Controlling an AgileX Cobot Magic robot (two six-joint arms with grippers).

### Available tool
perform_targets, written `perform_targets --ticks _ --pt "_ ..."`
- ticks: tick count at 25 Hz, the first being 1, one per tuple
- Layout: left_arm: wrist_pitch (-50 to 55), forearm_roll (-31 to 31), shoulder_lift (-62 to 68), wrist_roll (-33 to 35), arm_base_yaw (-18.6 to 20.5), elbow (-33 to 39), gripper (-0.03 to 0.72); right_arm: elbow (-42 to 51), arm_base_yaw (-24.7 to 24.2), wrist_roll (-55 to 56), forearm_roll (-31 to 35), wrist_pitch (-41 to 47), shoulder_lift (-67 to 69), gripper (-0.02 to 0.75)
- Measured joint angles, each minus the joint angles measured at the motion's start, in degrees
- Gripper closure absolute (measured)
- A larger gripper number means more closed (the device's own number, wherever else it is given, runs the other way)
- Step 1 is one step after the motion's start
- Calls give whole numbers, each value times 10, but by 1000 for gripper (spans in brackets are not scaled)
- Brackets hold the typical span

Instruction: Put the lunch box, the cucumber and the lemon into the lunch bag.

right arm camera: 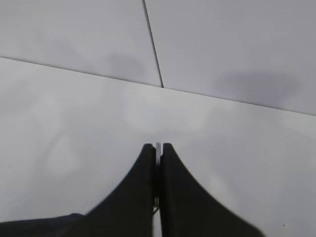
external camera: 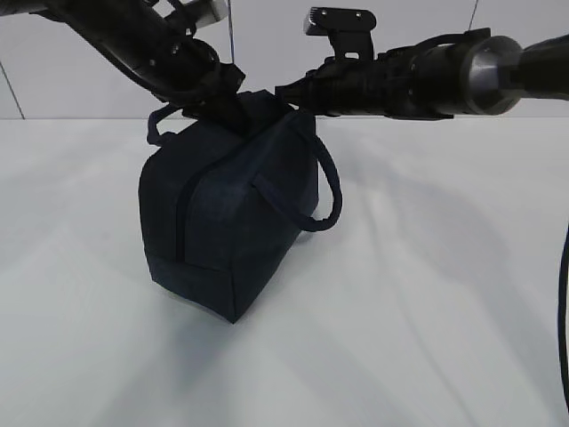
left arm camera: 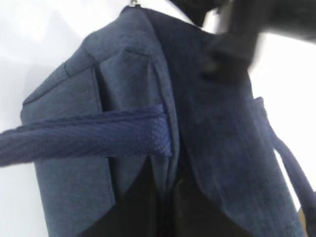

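Two pincers meet at the lunch bag on the tabletop. Left pincer is pressed together at its top edge. Right pincer is pinching something thin and silvery.

This looks like a robot test bench or laboratory rather than a home or kitchen; the worktop is a plain, unmarked white surface with no household clutter on it; behind it stands a wall of pale grey-white panels, split by thin dark seams that show in both the exterior and right wrist views; two black jointed robot arms reach in from the upper corners, with a dark cable hanging at the right edge; the only everyday item is a navy lunch bag standing on the worktop; lighting is even and flat.
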Motion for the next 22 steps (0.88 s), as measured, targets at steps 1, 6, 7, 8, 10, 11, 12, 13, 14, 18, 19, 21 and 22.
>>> perform_targets --ticks 1,6,7,8,10,11,12,13,14,18,19,21,22 --pt "3 0 -5 0 0 0 697 0 0 1 -4 0 3 738" --pt "26 7 -14 0 0 0 697 0 0 2 -19 -12 17 738" --pt "30 7 -14 0 0 0 697 0 0 2 -20 -14 19 738" --pt "31 7 -14 0 0 0 697 0 0 3 -20 -14 20 738" --pt "31 9 -14 0 0 0 697 0 0 10 -22 -17 22 738" --pt "32 11 -14 0 0 0 697 0 0 18 -22 -18 22 738" --pt "33 12 -14 0 0 0 697 0 0 27 -22 -19 22 738" --pt "35 14 -15 0 0 0 697 0 0 34 -23 -23 22 738" --pt "39 16 -15 0 0 0 697 0 0 40 -24 -27 22 738" --pt "47 23 -16 0 0 0 697 0 0 50 -28 -35 30 738" --pt "49 24 -16 0 0 0 697 -1 0 54 -28 -37 32 738" --pt "50 26 -16 0 0 0 697 -1 -1 62 -28 -38 38 738" --pt "52 26 -16 0 0 0 697 -1 -1 64 -33 -38 40 738"
